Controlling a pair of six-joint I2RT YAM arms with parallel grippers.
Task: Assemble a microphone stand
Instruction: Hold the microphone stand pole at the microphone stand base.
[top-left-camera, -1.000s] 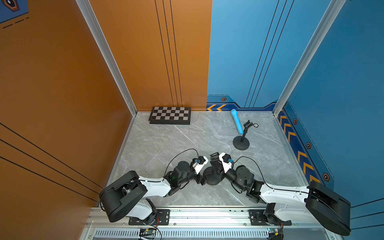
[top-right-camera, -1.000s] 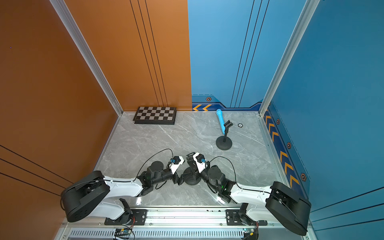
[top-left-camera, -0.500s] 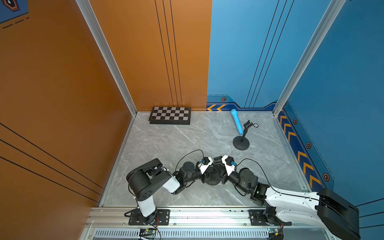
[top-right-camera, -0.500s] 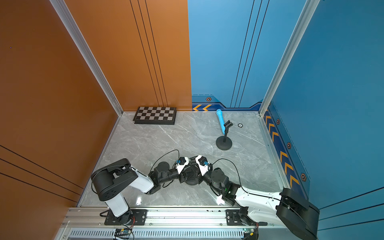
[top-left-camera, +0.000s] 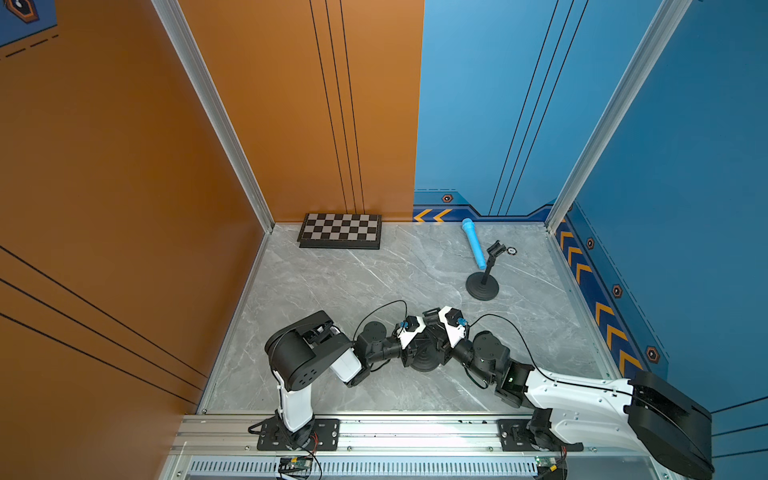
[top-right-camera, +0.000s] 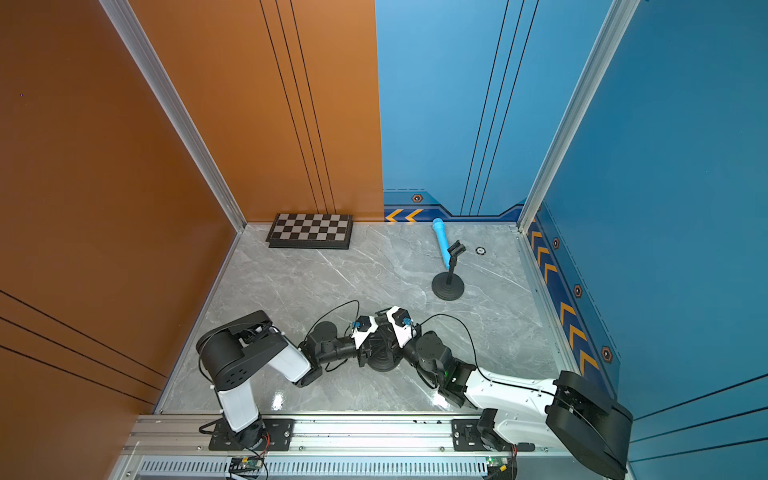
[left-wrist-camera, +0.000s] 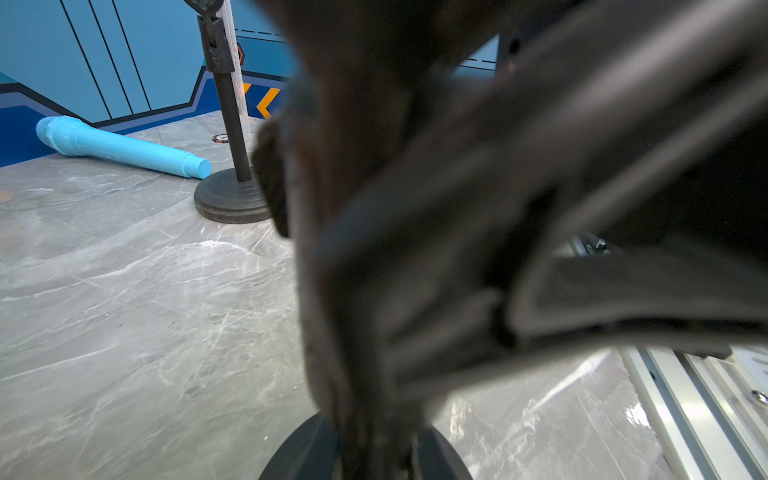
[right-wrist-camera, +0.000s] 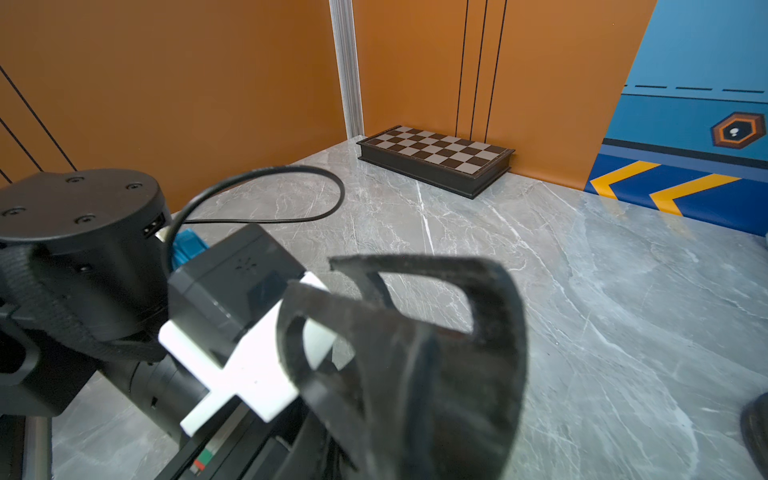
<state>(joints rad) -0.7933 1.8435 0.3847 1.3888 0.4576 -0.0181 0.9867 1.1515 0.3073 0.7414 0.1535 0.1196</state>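
Microphone stand base (top-left-camera: 424, 365), six o'clock on the surface (top-left-camera: 374, 270): right hand (top-left-camera: 436, 343) and left hand (top-left-camera: 417, 347) pinched narrow above it, the left wide a second earlier; contents hidden.

In both top views the left arm (top-left-camera: 316, 353) sits folded at lower centre, its wrist low, and the left gripper (top-left-camera: 417, 345) is pinched closed. The right arm (top-left-camera: 582, 390) stretches low from the lower right. The right gripper (top-left-camera: 439, 343) is closed too, right beside the left one.

Grey marble tabletop (top-left-camera: 332, 282) | back: chessboard (top-left-camera: 340, 230), blue microphone (top-left-camera: 473, 243) lying flat, small disc (top-left-camera: 510, 251), upright stand (top-left-camera: 482, 286) | front: black round base (top-left-camera: 423, 362)
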